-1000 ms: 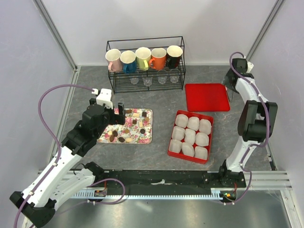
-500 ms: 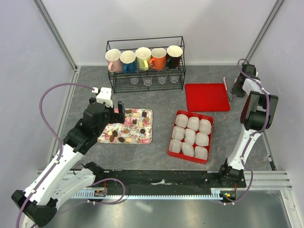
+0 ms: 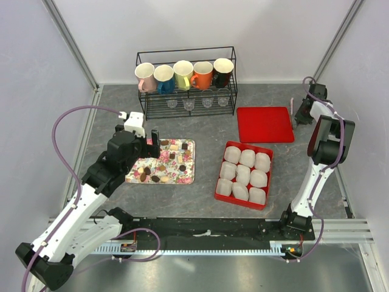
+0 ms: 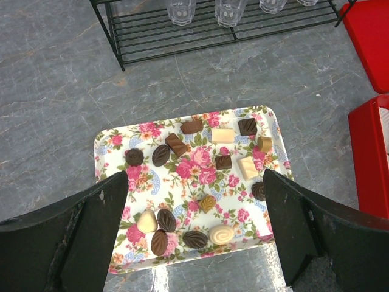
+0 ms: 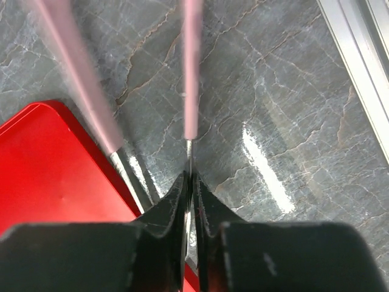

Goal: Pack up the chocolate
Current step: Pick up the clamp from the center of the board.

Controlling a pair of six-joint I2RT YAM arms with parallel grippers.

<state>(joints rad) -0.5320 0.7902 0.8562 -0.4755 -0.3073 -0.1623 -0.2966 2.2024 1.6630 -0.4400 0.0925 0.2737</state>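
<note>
The left gripper (image 4: 196, 182) hangs, jaws wide apart, over the flowered tray (image 4: 102, 157) and hides part of it. On the tray lies the chocolate (image 4: 177, 145): small dark brown, tan and cream pieces, leaf-shaped, square and swirled, scattered singly. Well right of the tray and beyond it, the right gripper (image 5: 189, 182) is pinched onto a thin pink tool (image 5: 192, 73), blurred, its kind unclear.

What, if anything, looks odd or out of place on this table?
The right tool seems to pinch only one leg of the pink-and-metal tongs beside the flat red lid; the other leg lies outside its fingers. Nothing looks spilled or broken.
</note>
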